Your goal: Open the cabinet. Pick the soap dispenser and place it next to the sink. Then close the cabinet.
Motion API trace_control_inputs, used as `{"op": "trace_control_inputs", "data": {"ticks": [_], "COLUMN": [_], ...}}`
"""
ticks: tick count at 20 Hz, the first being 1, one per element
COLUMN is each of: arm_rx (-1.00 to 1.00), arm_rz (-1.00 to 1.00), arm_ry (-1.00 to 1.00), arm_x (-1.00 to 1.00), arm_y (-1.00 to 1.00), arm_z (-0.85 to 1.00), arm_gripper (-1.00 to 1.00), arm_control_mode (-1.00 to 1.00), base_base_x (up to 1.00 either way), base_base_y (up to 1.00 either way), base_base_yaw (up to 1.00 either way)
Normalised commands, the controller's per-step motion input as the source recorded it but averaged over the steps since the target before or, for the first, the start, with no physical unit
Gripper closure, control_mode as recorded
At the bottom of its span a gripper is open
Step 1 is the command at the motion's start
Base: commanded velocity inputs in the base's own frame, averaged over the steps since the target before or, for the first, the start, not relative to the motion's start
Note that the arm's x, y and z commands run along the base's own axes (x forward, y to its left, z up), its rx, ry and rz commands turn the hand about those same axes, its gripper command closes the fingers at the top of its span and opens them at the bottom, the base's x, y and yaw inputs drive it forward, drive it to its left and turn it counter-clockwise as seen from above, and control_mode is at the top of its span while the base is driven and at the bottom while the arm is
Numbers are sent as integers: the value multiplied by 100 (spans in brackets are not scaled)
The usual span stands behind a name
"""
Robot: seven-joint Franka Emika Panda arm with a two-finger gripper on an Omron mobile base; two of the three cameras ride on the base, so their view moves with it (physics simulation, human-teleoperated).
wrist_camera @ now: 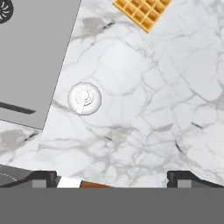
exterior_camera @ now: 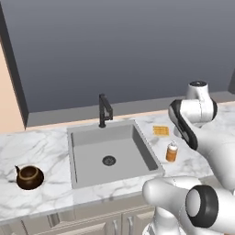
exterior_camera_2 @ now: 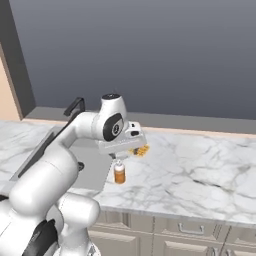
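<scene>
Soap dispenser stood on marble just right of sink, frame centre; we judged placing done. Gripper above, jaws wide, empty. Cabinet closing remained.

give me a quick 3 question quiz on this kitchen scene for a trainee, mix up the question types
1. True or false: the soap dispenser stands upright on the marble counter beside the sink.
2. Multiple choice: what lies on the counter just behind the dispenser? A) a waffle B) a sponge C) a plate
3. Fill in: the dark round pot sits on the counter to the ____ of the sink in the left base view.

Key
1. True. It stands near the sink's right rim, and the gripper is open above it, fingers apart.
2. A, the waffle.
3. Left.
</scene>
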Motion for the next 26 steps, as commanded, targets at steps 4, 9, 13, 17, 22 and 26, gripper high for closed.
{"op": "trace_control_inputs", "data": {"ticks": [4,9,13,17,22,26], "arm_rx": [0,0,0,0,0,0], "arm_rz": [0,0,0,0,0,0], "arm_ry": [0,0,0,0,0,0], "arm_x": [0,0,0,0,0,0], "arm_y": [0,0,0,0,0,0], "arm_z": [0,0,0,0,0,0], "arm_gripper": [-100,-100,-100,-100,-100,-100], "arm_control_mode": [100,100,100,100,100,100], "base_base_x": [-41,-14,-60,-100,-100,-100], "base_base_y": [-8,0,0,0,0,29], "base_base_yaw": [-22,-15,-10,0,8,24]}}
